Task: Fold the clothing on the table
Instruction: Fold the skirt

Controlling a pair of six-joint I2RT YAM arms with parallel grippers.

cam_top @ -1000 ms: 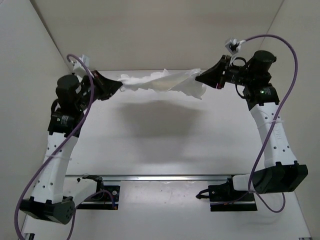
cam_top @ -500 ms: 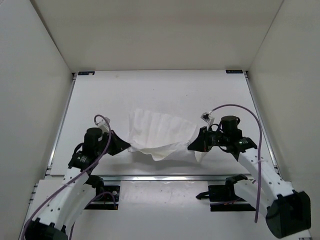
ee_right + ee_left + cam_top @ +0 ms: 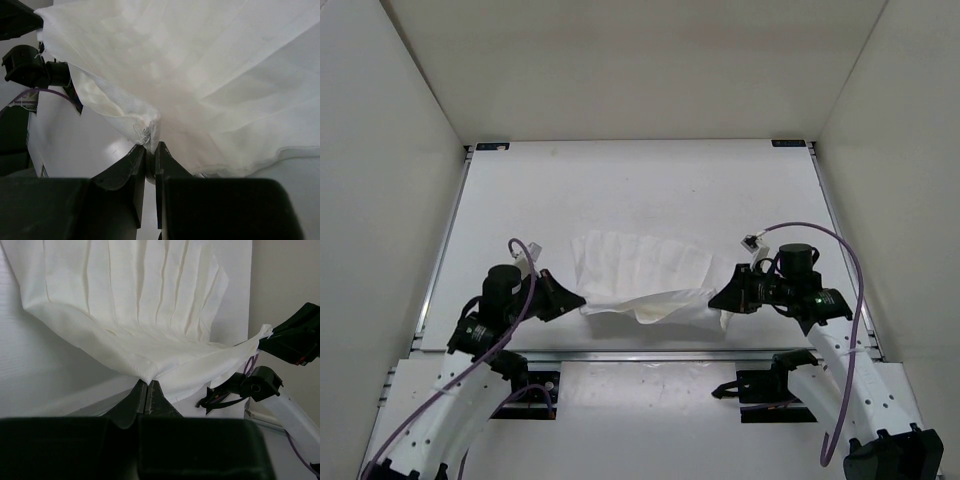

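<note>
Near edge: my left gripper [image 3: 576,300] and right gripper [image 3: 720,298], each pinched shut on a corner of the clothing [image 3: 640,268]. Beyond: its pleated part lying flat on the table [image 3: 620,185]. The hem should probably go down taut, level and with both corners even.

White arms [image 3: 848,368], black claws [image 3: 579,298], purple cables [image 3: 853,275]

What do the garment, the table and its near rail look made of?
The clothing: thin white woven fabric, matte; it keeps sharp fan pleats yet drapes, and the left wrist view shows a fine weave at the hem. The table: smooth matte white board, perhaps laminate or plastic. The rail: silvery, slightly shiny, likely aluminium.
</note>
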